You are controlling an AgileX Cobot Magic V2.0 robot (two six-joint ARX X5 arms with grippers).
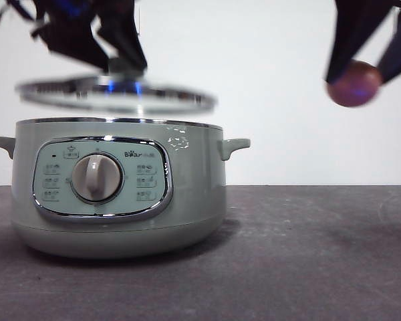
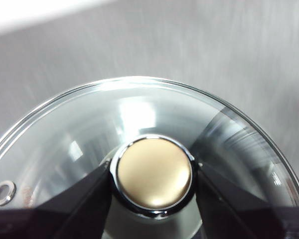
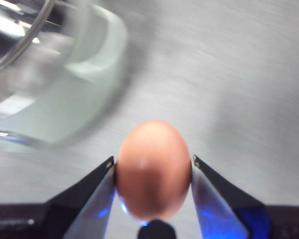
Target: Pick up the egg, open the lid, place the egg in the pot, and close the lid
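Your left hand [image 1: 123, 63] pinches the lid [image 1: 117, 95] by its knob just above the pot [image 1: 187, 194]; your right hand [image 1: 364, 70] pinches the egg [image 1: 353, 83] off beside the pot.

A dark grey table [image 1: 307, 261] carries only the pot [image 1: 187, 200], standing upright toward its left side

There is one pot [image 1: 120, 194], one lid [image 1: 113, 95] and one egg [image 1: 353, 83]. Two claws show: the left claw [image 2: 154, 181] above the pot and the right claw [image 3: 153, 172] off to the pot's side. One counter [image 1: 307, 254] carries the pot, whose panel has one dial [image 1: 97, 177].
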